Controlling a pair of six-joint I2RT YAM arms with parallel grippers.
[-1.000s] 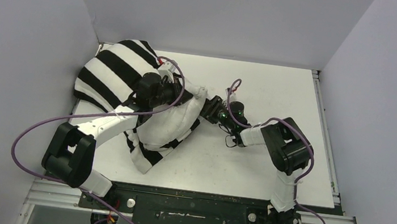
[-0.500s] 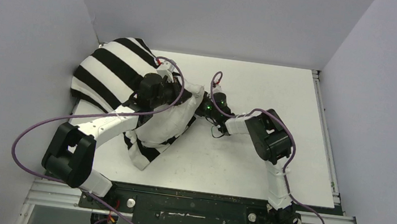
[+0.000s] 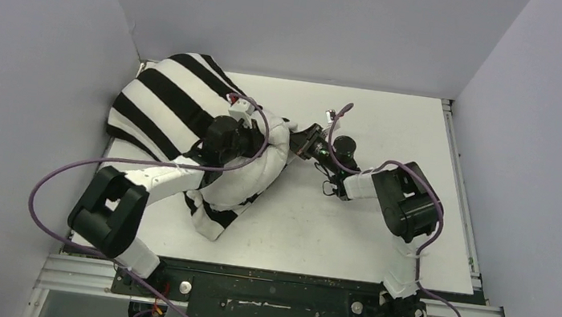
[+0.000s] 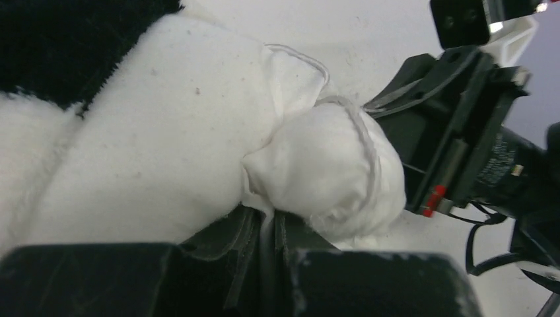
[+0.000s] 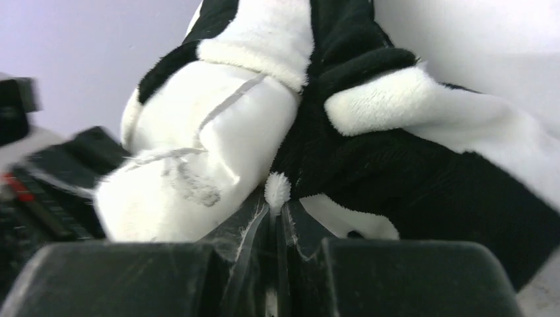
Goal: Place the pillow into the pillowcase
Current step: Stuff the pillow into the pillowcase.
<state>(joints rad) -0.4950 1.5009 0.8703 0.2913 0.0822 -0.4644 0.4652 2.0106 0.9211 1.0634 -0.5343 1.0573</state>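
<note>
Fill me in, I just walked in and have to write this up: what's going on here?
Two robot arms are working a white pillow into a striped pillowcase at the far left of the table. The left arm's fingers are shut on a pillow corner. The right arm's fingers are pinched on the fuzzy pillowcase edge beside it. The pillow's far end is covered and its near end is bare.

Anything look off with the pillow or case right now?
The pillowcase is bunched against the left wall and covers the pillow only partly; the pillow's bare corner pokes out beside the right end effector.
</note>
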